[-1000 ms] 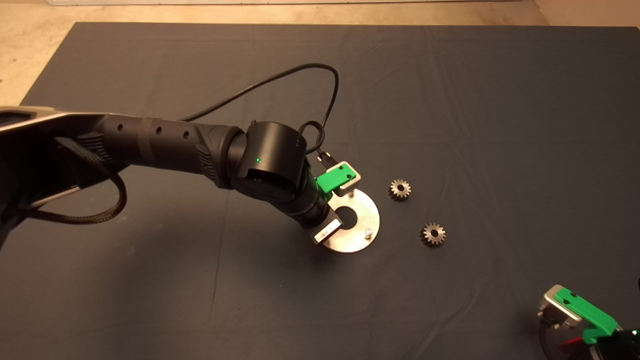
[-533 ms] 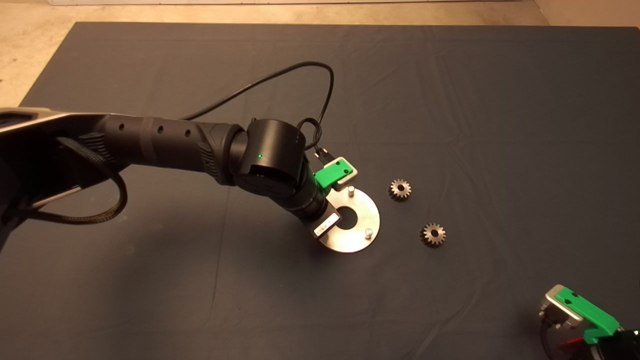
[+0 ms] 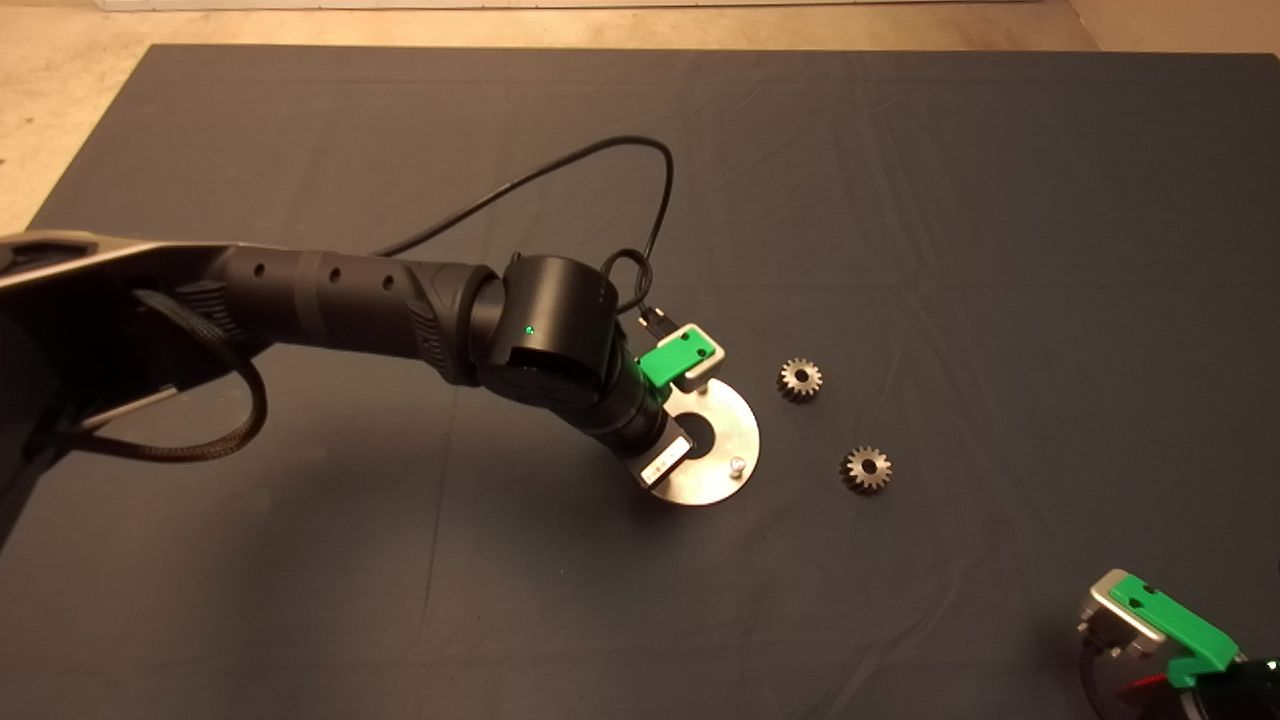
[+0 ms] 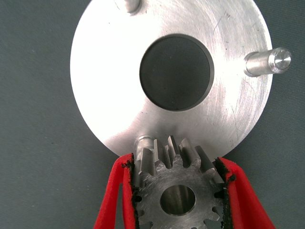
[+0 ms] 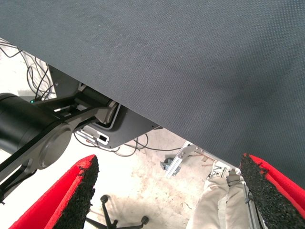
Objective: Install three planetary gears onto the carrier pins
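My left gripper [image 4: 175,164] is shut on one planetary gear [image 4: 178,198], a dull-grey toothed wheel with a round centre hole. It holds the gear over the rim of the shiny silver disc [image 4: 109,71]. The nearest carrier pin [image 4: 144,144] stands just beside the gear's teeth, outside its hole. Two other carrier pins [image 4: 268,62] [image 4: 131,5] stand bare. In the head view the left wrist [image 3: 560,340] covers half the disc [image 3: 735,425], and two more gears [image 3: 800,378] [image 3: 867,468] lie on the mat to its right. My right gripper [image 3: 1150,625] is parked at the lower right, open.
The dark mat [image 3: 900,200] spreads wide around the disc. A black cable [image 3: 600,170] loops up behind the left wrist. The right wrist view shows the mat's edge, the floor, cables, a chair base and a person's legs [image 5: 214,200].
The left wrist drew back a little, baring the far pin, then came forward again over the disc with the gear. The loose gears and the right arm have not moved.
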### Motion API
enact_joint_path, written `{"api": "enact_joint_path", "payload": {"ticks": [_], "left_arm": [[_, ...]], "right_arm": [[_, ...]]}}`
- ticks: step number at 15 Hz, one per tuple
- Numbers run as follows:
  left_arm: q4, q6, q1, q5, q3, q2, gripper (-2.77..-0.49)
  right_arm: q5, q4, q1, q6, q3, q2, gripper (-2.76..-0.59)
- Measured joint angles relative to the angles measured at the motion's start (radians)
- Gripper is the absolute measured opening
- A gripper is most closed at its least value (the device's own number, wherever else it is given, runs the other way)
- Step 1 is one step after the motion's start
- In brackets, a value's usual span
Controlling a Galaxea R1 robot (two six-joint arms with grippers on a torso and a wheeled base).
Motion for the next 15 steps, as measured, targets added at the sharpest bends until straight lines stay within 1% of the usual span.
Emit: {"api": "enact_joint_path", "payload": {"ticks": [3, 4, 5, 7, 15], "left_arm": [[0.011, 0.0, 0.0, -0.002, -0.001, 0.0, -2.61], [0.018, 0.0, 0.0, -0.006, -0.001, 0.0, -2.61], [0.024, 0.0, 0.0, -0.015, -0.004, 0.0, -2.61], [0.027, 0.0, 0.0, -0.021, -0.012, 0.0, -2.61], [0.037, 0.001, -0.001, -0.029, -0.014, -0.008, -2.61]], "right_arm": [[0.001, 0.0, 0.0, 0.0, 0.0, 0.0, -1.16], [0.001, 0.0, 0.0, 0.0, 0.0, 0.0, -1.16], [0.001, 0.0, 0.0, 0.0, 0.0, 0.0, -1.16], [0.001, 0.0, 0.0, 0.0, 0.0, 0.0, -1.16], [0.001, 0.0, 0.0, 0.0, 0.0, 0.0, -1.16]]}}
